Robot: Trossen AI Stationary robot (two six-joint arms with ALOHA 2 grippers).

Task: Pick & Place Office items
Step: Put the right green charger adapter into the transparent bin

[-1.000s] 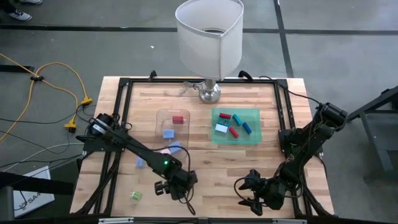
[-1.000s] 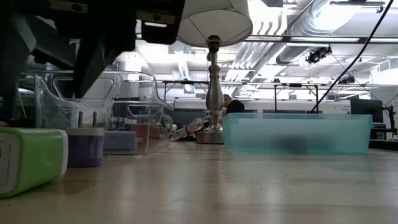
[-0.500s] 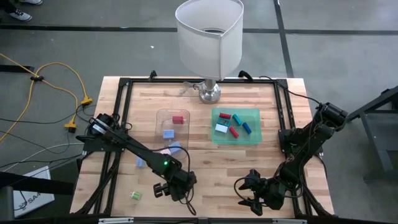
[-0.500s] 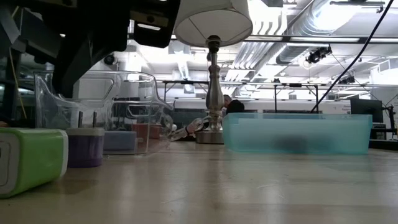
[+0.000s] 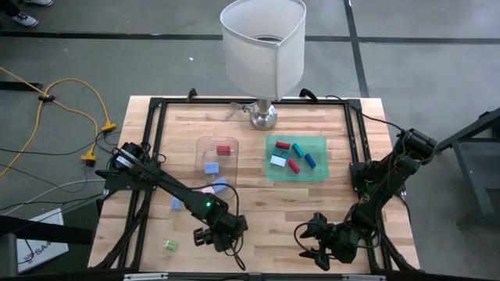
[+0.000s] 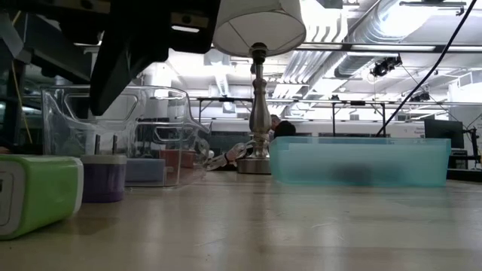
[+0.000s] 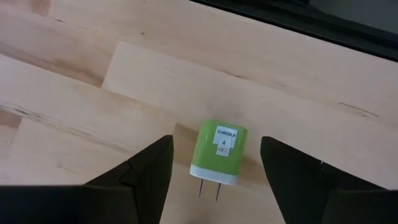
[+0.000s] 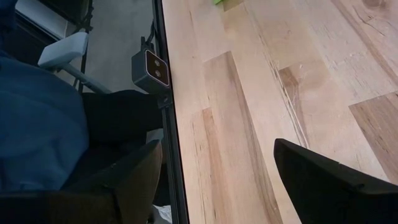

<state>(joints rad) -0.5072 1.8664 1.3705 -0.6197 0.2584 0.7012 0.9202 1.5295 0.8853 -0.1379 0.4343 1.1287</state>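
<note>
Nearest the front edge of the table [image 5: 258, 207], the left gripper [image 5: 201, 236] hangs low w/ its fingers spread apart and nothing between them; the green plug [image 7: 219, 152] lies on the wood just ahead of the gap, apart from both fingers. Only the left wrist view gives detail on it: rounded lime-green body, white end cap, two metal prongs pointing to the bottom of the picture, small white label on top w/ print too small to read fully. From above the same plug [image 5: 169, 245] is just a green speck near the front left corner, beside the gripper. The low view shows its side, a big green block w/ white end at far left [image 6: 38, 192], and a purple plug [image 6: 103, 177] standing just behind it w/ prongs up, which from above reads as a pale blue block [image 5: 176, 204]. Right gripper [image 5: 306, 243] waits near the front edge right of centre, fingers wide apart, empty; its wrist view shows only bare wood, the table's black edge rail and a small camera [image 8: 155, 68], plus a blue sleeve beyond the edge. Mid-table: clear bin [image 5: 205, 144] holding a red piece [image 5: 224, 148] and a pale blue block [image 5: 212, 167], w/ a pink piece and another blue one at its near end. Right of it the green tray [image 5: 319, 173] carries red, blue, teal and white pieces; in the low view its wall [image 6: 354, 159] hides them. Farthest back stands the lamp [image 5: 262, 43], w/ white shade and metal base.
</note>
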